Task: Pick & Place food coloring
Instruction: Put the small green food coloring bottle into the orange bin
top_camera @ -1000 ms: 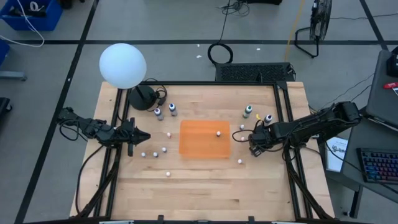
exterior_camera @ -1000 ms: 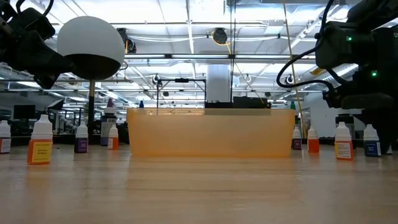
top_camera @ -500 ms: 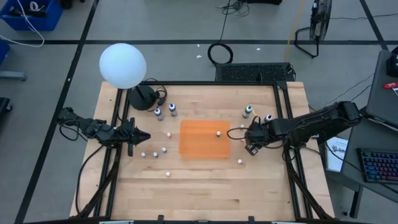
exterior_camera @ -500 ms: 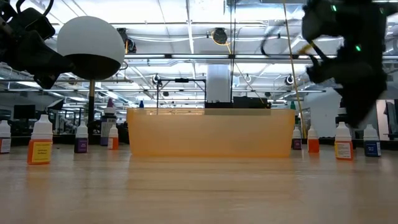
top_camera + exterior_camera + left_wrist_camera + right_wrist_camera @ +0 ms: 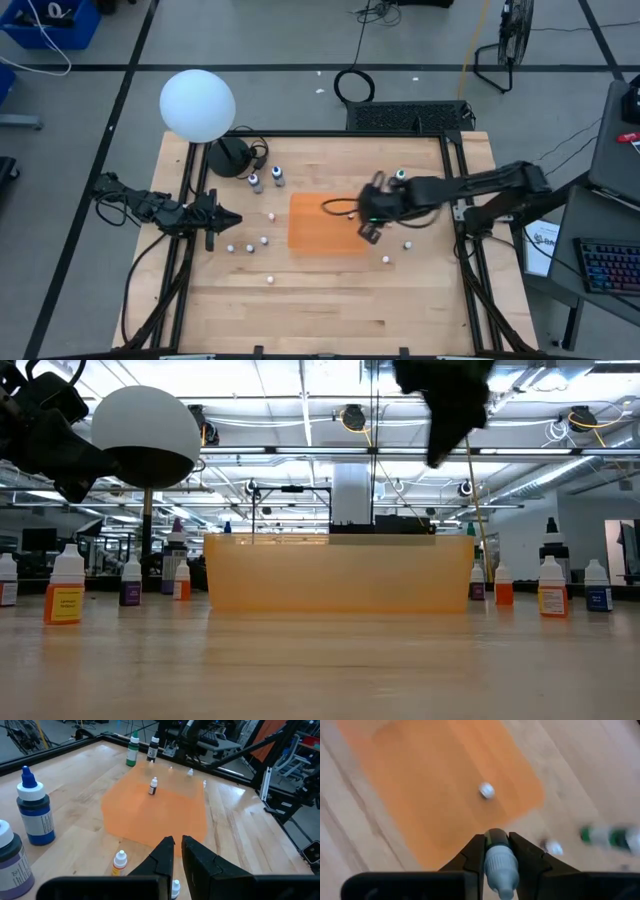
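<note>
A small food coloring bottle with a grey-white cap [image 5: 497, 861] is clamped between the two dark fingers of the right gripper [image 5: 368, 222], which is held above the right edge of the orange bin [image 5: 320, 228]. One tiny white-capped bottle [image 5: 486, 790] is seen standing in the bin, apart from the held one. The left gripper [image 5: 228, 219], fingers closed on nothing, is parked at the table's left side.

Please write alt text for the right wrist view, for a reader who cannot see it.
The right end effector grips a small food coloring bottle above the wooden table. Beyond it lies the orange bin, with one small white-capped bottle standing in it.
</note>
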